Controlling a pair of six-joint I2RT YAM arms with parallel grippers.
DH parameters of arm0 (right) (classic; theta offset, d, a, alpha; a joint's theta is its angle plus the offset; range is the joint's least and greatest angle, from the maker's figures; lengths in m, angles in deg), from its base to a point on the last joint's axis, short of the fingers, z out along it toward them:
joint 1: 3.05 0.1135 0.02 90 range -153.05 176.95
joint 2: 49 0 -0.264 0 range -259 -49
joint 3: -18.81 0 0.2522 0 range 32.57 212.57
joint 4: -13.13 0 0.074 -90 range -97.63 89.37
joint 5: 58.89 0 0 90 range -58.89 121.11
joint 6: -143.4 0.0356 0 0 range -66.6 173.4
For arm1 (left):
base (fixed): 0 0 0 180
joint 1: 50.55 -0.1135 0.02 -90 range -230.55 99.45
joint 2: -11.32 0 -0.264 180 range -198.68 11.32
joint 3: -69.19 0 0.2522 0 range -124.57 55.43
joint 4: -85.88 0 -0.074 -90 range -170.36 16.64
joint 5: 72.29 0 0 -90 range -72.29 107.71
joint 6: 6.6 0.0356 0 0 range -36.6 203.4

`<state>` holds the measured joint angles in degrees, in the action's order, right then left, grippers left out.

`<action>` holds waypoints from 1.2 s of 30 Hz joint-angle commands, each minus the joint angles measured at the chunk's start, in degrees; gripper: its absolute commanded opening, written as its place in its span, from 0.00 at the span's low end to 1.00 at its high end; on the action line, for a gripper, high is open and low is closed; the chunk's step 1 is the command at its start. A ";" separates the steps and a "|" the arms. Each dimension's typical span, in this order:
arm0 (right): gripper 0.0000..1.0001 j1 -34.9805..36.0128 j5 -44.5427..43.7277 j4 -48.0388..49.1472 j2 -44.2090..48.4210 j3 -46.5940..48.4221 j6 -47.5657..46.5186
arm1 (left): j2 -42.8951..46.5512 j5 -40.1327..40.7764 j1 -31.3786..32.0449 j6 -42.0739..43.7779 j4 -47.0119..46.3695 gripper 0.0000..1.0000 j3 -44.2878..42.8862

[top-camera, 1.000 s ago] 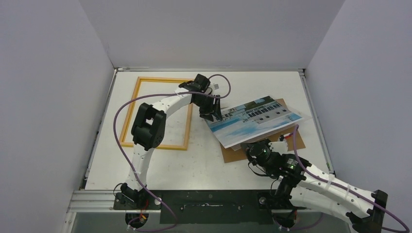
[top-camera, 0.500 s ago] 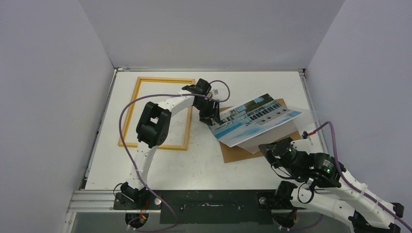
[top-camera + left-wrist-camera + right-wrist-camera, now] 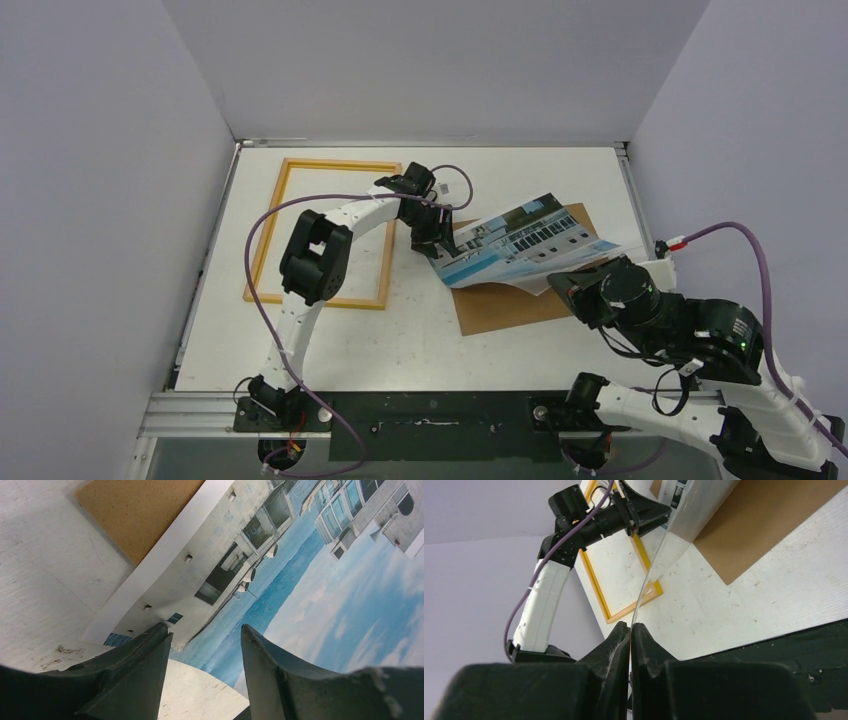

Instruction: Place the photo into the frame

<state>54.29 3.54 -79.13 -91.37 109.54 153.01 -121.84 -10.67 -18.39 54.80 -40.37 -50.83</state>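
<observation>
The clear sheet under the photo is pinched at its 4 o'clock edge by the right gripper, jaws closed tight on the thin sheet. That side is raised off the brown backing board, with the photo print up. The left gripper is set at the photo's 9 o'clock corner, jaws about half apart, nothing clamped; contact cannot be told. The photo is at 3 o'clock on the table. The frame is laid flat at 10 o'clock, nothing held in it, only table showing through.
</observation>
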 commanded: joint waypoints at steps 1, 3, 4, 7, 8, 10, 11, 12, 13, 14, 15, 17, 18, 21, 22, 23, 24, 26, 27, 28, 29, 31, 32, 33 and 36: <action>0.00 -0.31 -1.13 -1.79 -3.19 7.63 -3.27 | 1.78 1.72 0.27 -1.16 -0.84 0.53 -1.26; 0.00 -0.30 -0.81 -2.17 -4.38 10.85 -4.12 | 0.05 1.59 0.32 -1.35 -0.41 0.53 -1.65; 0.00 -0.30 -0.44 -1.92 -4.97 12.23 -4.69 | -0.62 1.66 0.47 -1.35 -0.54 0.53 -1.50; 0.00 -0.28 0.51 -1.45 -7.15 16.76 -6.57 | -1.95 2.01 0.62 -1.29 -0.87 0.52 -1.28; 0.00 -0.30 0.54 -1.54 -7.75 18.25 -6.89 | -2.35 2.01 0.62 -1.31 -0.92 0.52 -1.24; 0.00 -0.30 0.15 -0.56 -8.26 19.84 -6.64 | -2.62 2.01 0.62 -1.43 -1.07 0.52 -1.08; 0.00 -0.30 0.07 0.80 -8.27 20.15 -7.04 | -2.50 2.01 0.62 -1.44 -1.24 0.52 -0.85; 0.00 -0.26 0.21 1.99 -8.44 20.38 -7.21 | -2.25 1.95 0.62 -1.51 -1.50 0.52 -0.66; 0.00 -0.30 0.23 2.70 -8.70 20.67 -7.20 | -1.98 1.93 0.62 -1.67 -1.57 0.52 -0.59; 0.00 -0.26 0.23 3.59 -9.04 20.97 -7.47 | -1.68 1.86 0.62 -1.74 -1.58 0.52 -0.66; 0.00 -0.27 0.47 4.45 -9.42 21.04 -7.61 | -1.32 1.72 0.58 -1.80 -1.53 0.52 -0.77; 0.00 -0.30 1.02 6.93 -10.18 21.09 -7.90 | -0.62 1.22 0.41 -1.87 -1.41 0.52 -1.36; 0.00 -0.30 1.41 8.24 -10.56 21.41 -8.18 | -0.36 0.92 0.32 -1.96 -1.32 0.52 -1.67; 0.00 -0.30 1.33 10.33 -12.73 24.55 -9.37 | -0.21 0.12 0.01 -2.42 -0.94 0.53 -2.93; 0.00 -0.30 1.23 11.19 -13.99 25.93 -10.02 | -0.48 0.05 0.01 -2.42 -0.84 0.53 -3.43; 0.00 -0.29 0.96 11.98 -14.99 27.68 -10.85 | -0.84 0.00 0.01 -2.43 -0.54 0.53 -3.84; 0.00 -0.26 0.79 12.76 -16.03 29.40 -11.58 | -1.38 -0.01 0.06 -2.43 -0.20 0.53 -4.23; 0.00 -0.27 0.81 14.78 -17.95 32.64 -13.03 | -2.34 -0.04 -0.01 -2.43 0.00 0.53 -4.39; 0.00 -0.29 0.96 15.97 -18.82 33.84 -13.47 | -2.62 -0.09 0.08 -2.47 0.00 0.53 -4.32; 0.00 -0.28 1.09 17.53 -19.45 35.01 -14.36 | -2.88 -0.09 0.08 -2.43 0.00 0.53 -4.19; 0.00 -0.26 1.22 18.65 -20.05 35.86 -14.59 | -3.00 0.05 0.09 -2.35 -0.04 0.53 -4.00; 0.00 -0.29 1.42 21.00 -21.15 37.38 -15.40 | -3.10 0.00 0.09 -2.34 -0.24 0.53 -3.66; 0.00 -0.29 1.42 21.93 -21.70 38.09 -15.64 | -3.09 0.02 0.09 -2.32 -0.21 0.53 -3.77; 0.00 -0.30 1.43 22.70 -22.09 38.58 -15.79 | -3.07 0.00 0.04 -2.33 -0.18 0.52 -3.86; 0.00 -0.25 2.09 25.38 -22.64 38.62 -15.92 | -3.07 -0.09 0.02 -2.30 0.01 0.53 -4.33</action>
<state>54.29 5.50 -61.69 -113.66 146.04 139.42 -123.48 -11.04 -18.41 52.26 -40.24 -53.28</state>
